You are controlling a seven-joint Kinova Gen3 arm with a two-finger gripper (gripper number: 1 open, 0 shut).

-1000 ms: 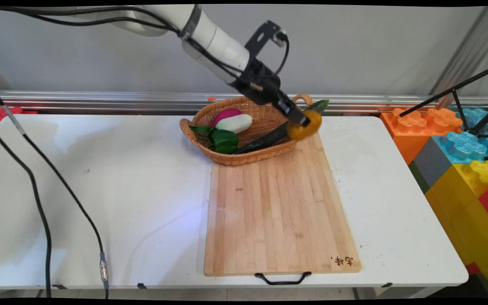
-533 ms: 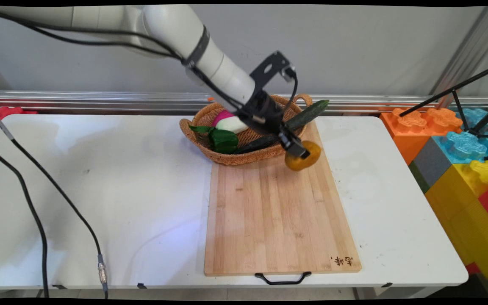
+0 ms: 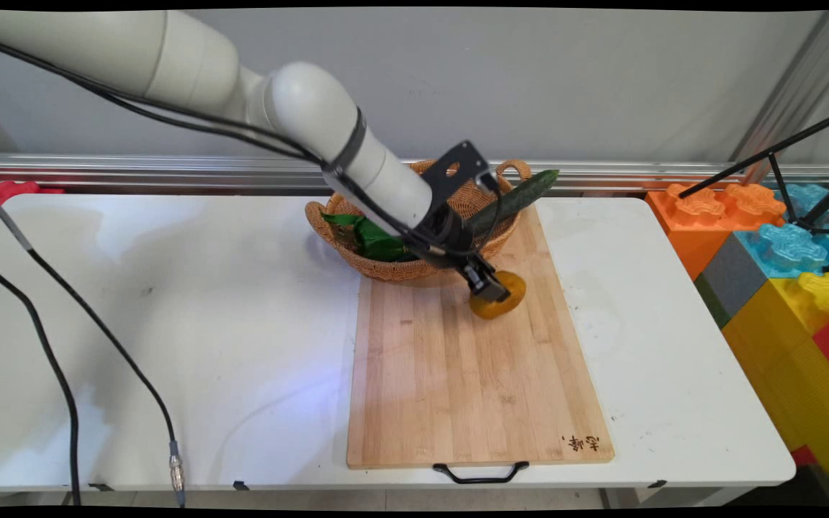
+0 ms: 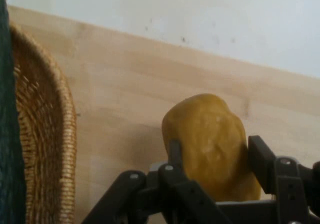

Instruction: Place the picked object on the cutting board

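Directly beneath the jaws, a wooden cutting board (image 3: 458,374) flat on a white table (image 3: 206,309), black handle (image 3: 481,475) at the end farthest from them. Just behind the jaws, a wicker basket (image 3: 386,269) touching the board's far end, holding a green pepper (image 3: 375,241) and a dark cucumber (image 3: 522,193) jutting over its rim. Well apart to the jaws' right, big coloured toy blocks (image 3: 781,288).

Bright even indoor light, soft shadows on the table (image 3: 170,302), hand view slightly soft
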